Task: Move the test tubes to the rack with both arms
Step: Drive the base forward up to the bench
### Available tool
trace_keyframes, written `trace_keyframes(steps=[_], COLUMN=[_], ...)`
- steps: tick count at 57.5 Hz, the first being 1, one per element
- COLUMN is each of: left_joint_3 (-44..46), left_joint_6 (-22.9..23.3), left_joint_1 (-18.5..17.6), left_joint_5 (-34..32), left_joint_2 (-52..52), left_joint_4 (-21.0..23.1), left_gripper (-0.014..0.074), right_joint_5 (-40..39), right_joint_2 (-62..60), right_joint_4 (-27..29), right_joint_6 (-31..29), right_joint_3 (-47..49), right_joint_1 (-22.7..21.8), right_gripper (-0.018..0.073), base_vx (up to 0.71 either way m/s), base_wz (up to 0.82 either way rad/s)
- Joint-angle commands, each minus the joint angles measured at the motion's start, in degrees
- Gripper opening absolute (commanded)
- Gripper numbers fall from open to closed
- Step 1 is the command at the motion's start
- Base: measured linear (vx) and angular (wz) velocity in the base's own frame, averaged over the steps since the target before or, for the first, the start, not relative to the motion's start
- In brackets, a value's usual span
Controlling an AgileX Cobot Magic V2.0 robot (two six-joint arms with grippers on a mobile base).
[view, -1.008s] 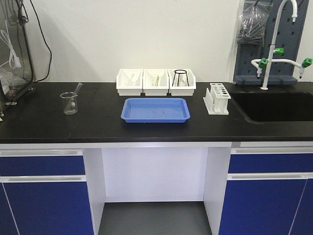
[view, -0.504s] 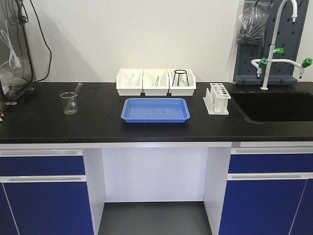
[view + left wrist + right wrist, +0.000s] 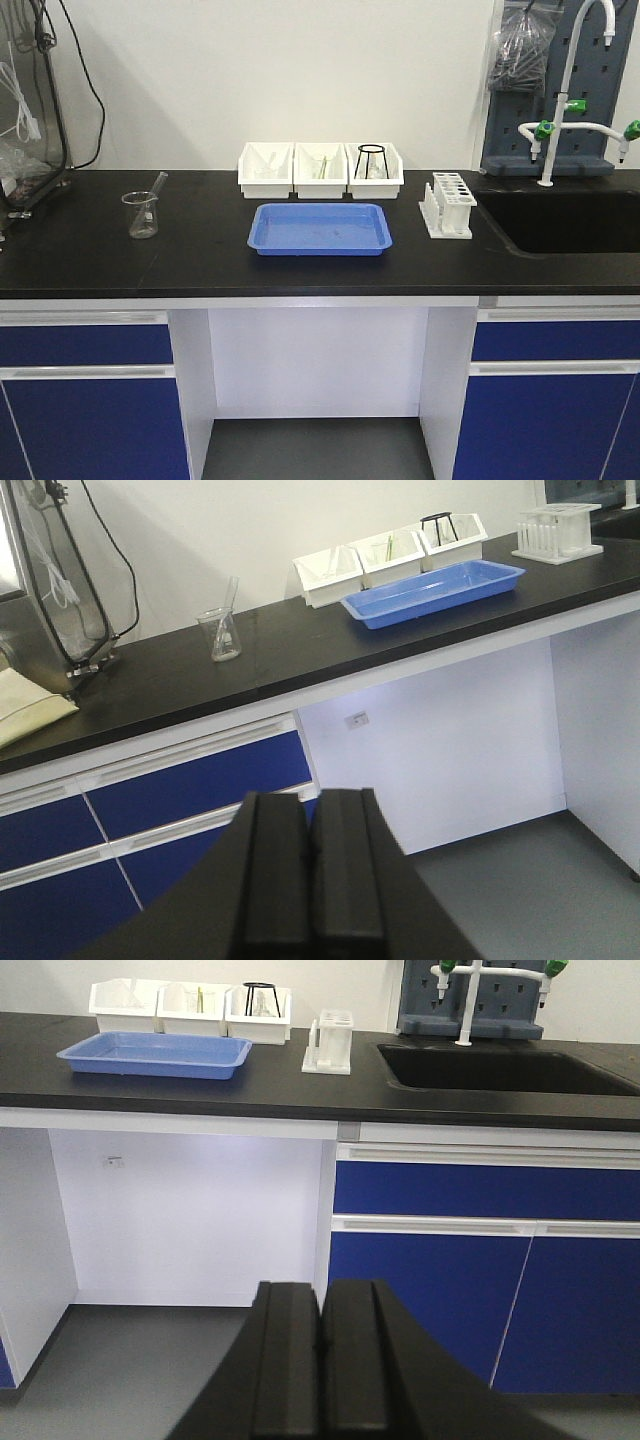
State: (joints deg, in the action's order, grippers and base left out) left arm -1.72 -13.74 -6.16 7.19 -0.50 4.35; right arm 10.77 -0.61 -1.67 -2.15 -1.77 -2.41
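Standing upright on the black countertop (image 3: 200,250), the white test tube rack (image 3: 447,205) was found just left of the sunken black sink (image 3: 570,225), well apart from both grippers. A blue tray (image 3: 320,228) was laid flat near the rack's left side, at the counter's middle. Three white open-front bins (image 3: 320,168) were lined up side by side just behind the tray, against the wall. Slender pale pieces (image 3: 322,165) were seen inside the bins, but whether they were test tubes could not be told at that size. A black wire ring stand (image 3: 370,160) was set in the rightmost bin. A glass beaker (image 3: 141,214) with a rod leaning in it was placed far to the left on the counter. A white gooseneck tap (image 3: 560,90) with green-capped nozzles was mounted behind the sink, in front of a grey pegboard (image 3: 510,140).

The left gripper (image 3: 308,805) was held low, below counter height, in front of the blue cabinet drawers (image 3: 200,780). Its two black fingers were pressed together with nothing between them. The right gripper (image 3: 322,1295) was likewise held low before the cabinets, its jaws brought together and empty. In the right wrist view the rack was seen ahead and above on the counter, between the tray and the sink.
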Motion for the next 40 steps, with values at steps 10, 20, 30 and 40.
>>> trace_keyframes(steps=[10, 20, 30, 40], left_joint_3=[-1.5, -1.5, -1.5, -1.5], left_joint_6=[0.5, 0.5, 0.5, 0.5], left_joint_1=[0.1, 0.1, 0.0, 0.0], left_joint_5=[-4.5, -4.5, -4.5, -4.5], left_joint_2=[-1.0, -1.0, -1.0, -1.0], left_joint_4=[0.2, 0.2, 0.2, 0.2], left_gripper=[-0.002, -0.002, -0.002, -0.002], right_joint_5=[-5.3, -5.3, -5.3, -5.3], right_joint_2=[-0.4, -0.4, -0.4, -0.4], right_joint_4=[-0.4, -0.4, -0.4, -0.4], right_joint_6=[-0.1, -0.1, -0.1, -0.1], right_joint_3=[-0.6, -0.6, -0.6, -0.6], right_joint_1=[-0.2, -0.2, -0.2, -0.2], right_gripper=[-0.0008, -0.0008, -0.0008, -0.0008], base_vx=[0.15, 0.21, 0.24, 0.3], base_wz=[-0.01, -0.03, 0.06, 0.1])
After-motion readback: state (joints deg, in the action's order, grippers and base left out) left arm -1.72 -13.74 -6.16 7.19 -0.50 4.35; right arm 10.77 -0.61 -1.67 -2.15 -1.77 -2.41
